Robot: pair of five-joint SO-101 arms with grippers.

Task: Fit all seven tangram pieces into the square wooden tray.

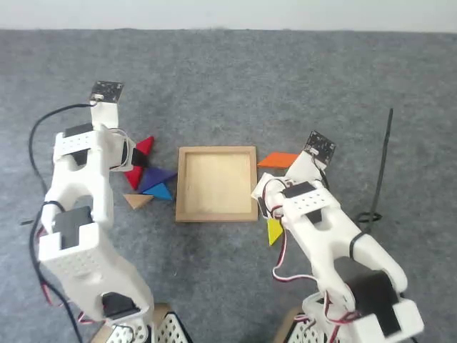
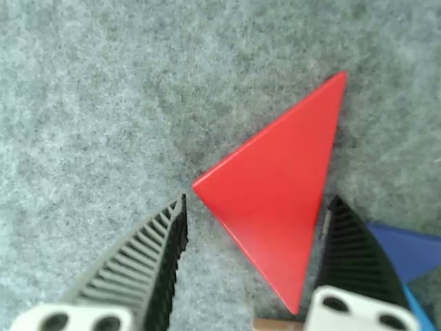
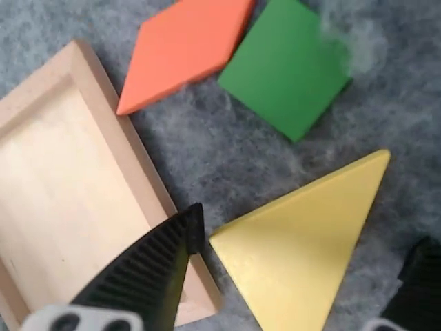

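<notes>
The square wooden tray lies empty at the table's middle. My left gripper is open low over the carpet, and the red triangle lies between its fingers; a blue piece lies beside one finger. In the high view the red triangle, purple, blue and tan pieces cluster left of the tray. My right gripper is open around the yellow triangle, close to the tray's rim. The orange parallelogram and green square lie just beyond.
Grey carpet covers the table. A thin black cable rises at the right, past the right arm. A black cable loops at the far left.
</notes>
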